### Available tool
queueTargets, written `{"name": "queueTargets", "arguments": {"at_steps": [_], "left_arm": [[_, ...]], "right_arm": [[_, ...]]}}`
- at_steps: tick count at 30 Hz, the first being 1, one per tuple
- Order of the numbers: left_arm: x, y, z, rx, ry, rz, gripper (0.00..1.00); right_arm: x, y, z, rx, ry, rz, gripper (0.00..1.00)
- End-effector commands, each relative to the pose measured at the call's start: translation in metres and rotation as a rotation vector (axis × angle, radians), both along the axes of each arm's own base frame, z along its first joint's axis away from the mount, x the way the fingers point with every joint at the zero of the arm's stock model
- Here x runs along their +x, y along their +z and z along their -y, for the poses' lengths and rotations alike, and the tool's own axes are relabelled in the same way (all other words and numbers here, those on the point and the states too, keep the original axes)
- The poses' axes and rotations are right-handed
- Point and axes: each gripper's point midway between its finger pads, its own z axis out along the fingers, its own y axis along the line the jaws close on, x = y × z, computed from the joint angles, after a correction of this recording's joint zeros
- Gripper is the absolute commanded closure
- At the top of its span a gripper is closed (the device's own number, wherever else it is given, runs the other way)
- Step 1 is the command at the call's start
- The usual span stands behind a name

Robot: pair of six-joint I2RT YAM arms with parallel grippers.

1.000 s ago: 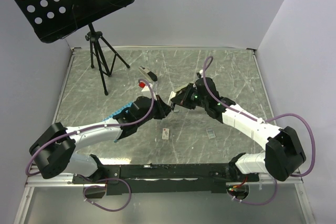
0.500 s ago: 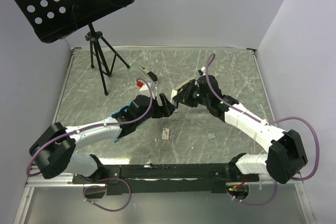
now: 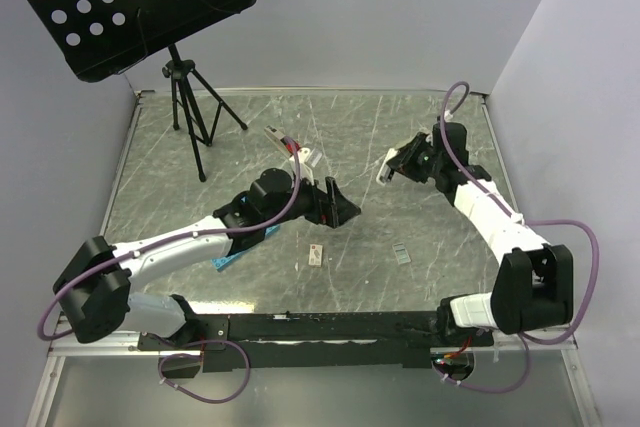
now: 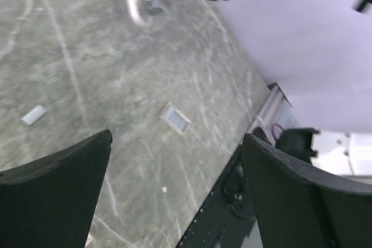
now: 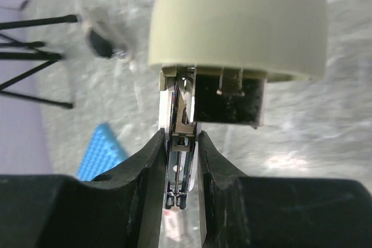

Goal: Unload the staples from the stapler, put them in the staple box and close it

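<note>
The stapler [image 5: 232, 21] has a cream-white top and a black body, with a metal channel showing underneath. My right gripper [image 5: 180, 143] is shut on it, the black fingers [image 5: 148, 166] pressing its narrow lower part from both sides. From above, the stapler [image 3: 386, 171] hangs over the back right of the table at the tip of my right gripper [image 3: 397, 164]. My left gripper [image 3: 338, 207] is near the table's middle, apart from the stapler. Its jaws stand wide open in the left wrist view [image 4: 177, 137], with only bare tabletop between them.
A blue studded plate [image 3: 232, 250] lies partly under the left arm, and it also shows as the blue plate [image 5: 102, 150]. Two small flat pieces [image 3: 316, 254] [image 3: 401, 254] lie near the front. A music stand's tripod [image 3: 190, 107] stands at the back left. A black rail [image 3: 320, 327] runs along the near edge.
The two grippers were together at the table's middle. The left gripper has opened and moved slightly right. The right gripper has carried the stapler away to the back right.
</note>
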Motion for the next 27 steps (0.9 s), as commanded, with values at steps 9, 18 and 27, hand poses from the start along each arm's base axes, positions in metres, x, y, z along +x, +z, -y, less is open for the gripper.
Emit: {"name": "queueTargets", "arguments": {"at_steps": [9,18,27], "left_arm": [[0.002,0.016,-0.019,0.047,-0.068,0.091,0.03],[0.019,0.053,-0.085,0.266,0.122,0.282,0.03],[0.021,0.038,-0.124,0.367,0.234,0.347,0.03]], "right_arm": [[0.039,-0.032,0.088,-0.327,-0.09,-0.222,1.0],[0.068,-0.062,0.154,-0.419,-0.155,-0.369,0.94],[0.075,-0.114,0.163,-0.472,-0.077,-0.453,0.82]]}}
